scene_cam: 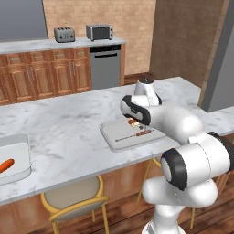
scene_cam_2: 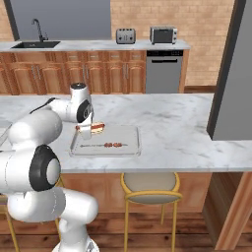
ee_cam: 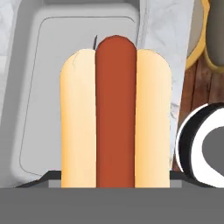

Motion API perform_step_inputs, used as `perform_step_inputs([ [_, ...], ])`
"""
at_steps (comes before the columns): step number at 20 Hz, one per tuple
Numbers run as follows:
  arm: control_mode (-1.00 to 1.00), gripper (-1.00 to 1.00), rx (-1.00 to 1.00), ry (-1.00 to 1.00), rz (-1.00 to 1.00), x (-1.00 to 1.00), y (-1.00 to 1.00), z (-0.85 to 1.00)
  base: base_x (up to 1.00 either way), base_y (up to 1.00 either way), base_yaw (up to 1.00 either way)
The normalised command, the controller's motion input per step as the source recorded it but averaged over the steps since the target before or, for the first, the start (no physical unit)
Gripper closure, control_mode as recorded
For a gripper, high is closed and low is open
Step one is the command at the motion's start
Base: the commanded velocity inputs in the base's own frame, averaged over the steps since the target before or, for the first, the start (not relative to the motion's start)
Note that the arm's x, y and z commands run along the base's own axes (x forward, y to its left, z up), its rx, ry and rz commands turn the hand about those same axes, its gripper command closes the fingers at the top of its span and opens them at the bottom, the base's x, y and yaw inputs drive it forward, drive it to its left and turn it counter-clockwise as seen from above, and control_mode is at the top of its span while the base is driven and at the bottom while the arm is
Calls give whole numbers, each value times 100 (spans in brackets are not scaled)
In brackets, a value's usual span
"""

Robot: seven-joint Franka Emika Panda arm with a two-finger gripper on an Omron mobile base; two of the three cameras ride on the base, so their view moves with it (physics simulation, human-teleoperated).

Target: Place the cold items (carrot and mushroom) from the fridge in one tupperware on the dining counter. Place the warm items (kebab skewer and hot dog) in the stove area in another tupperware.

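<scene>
My gripper [scene_cam_2: 87, 128] hangs just above the dining counter [scene_cam: 68, 123], shut on the hot dog [ee_cam: 114, 109], a red sausage in a pale bun. The hot dog [scene_cam_2: 96, 128] is over the far left part of a pale grey tupperware [scene_cam_2: 133, 147]. The kebab skewer [scene_cam_2: 106, 145] lies inside that container, toward its front. In the left base view my arm covers part of the same tupperware [scene_cam: 116, 137]. A second tupperware [scene_cam: 18, 151] sits at the counter's left end with the carrot [scene_cam: 6, 165] in it. The mushroom is out of view.
Yellow-framed stools [scene_cam_2: 150, 184] [scene_cam: 75, 196] stand under the counter's near edge. A tall grey panel [scene_cam_2: 231, 74] rises at the right; I cannot tell if it is the fridge. Across the room, wooden cabinets carry a toaster [scene_cam: 64, 34], a toaster oven [scene_cam: 99, 32] and a sink [scene_cam_2: 34, 44].
</scene>
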Motion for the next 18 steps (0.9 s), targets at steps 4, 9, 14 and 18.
perform_step_inputs([
  [4,-100,100,-2,1,-6,71,4,-27,0,0,0],
  [9,-100,100,0,9,-6,34,2,-26,0,0,0],
  [14,-100,100,0,6,-4,10,0,-47,0,0,0],
  [18,-100,100,0,4,-2,6,0,-42,0,0,0],
])
